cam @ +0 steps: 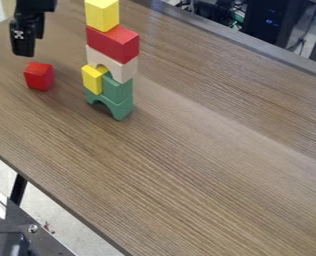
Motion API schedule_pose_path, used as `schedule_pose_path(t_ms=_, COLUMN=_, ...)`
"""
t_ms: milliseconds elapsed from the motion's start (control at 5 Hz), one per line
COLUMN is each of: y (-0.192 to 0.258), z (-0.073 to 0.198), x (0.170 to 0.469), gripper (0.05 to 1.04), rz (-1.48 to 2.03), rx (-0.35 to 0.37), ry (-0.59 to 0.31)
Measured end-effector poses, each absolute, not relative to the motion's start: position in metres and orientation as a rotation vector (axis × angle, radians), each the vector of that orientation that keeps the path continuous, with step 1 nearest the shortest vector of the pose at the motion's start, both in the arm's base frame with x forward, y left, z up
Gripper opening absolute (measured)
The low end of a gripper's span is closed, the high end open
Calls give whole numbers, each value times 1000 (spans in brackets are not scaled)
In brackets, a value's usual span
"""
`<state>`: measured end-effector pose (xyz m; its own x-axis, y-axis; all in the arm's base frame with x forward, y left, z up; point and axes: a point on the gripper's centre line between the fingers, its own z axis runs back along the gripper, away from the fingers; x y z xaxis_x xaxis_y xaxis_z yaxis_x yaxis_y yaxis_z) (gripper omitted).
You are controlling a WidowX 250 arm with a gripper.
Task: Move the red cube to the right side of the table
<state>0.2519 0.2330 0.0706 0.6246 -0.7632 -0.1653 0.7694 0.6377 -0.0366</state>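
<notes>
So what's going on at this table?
The robot's black gripper hangs near the red cube, not holding it. The cube sits on the wooden table, left of a standing tower of blocks as the camera sees it. It hasn't reached the right side; a grasp is probably next.

Arm: black where it enters at the upper left of the frame, a blocky dark housing.
Gripper (31,46): black overall, two fingers (23,46); one looks broad and long with a blunt, squared end, the other narrower.
Markings: small pale spots clustered on the broad finger's face (screws or holes, too small to tell).
Finish: dark, with faint lighter patches.
</notes>
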Motion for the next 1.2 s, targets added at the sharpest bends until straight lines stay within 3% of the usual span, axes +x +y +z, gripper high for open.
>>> schedule_pose_path(t_ms=600, y=237, z=66, x=241, gripper=1000, rz=-916, rx=-73, ry=-13)
schedule_pose_path(t_ms=1200, y=230, z=60, x=245, gripper=1000, rz=-960, rx=-91, ry=-65)
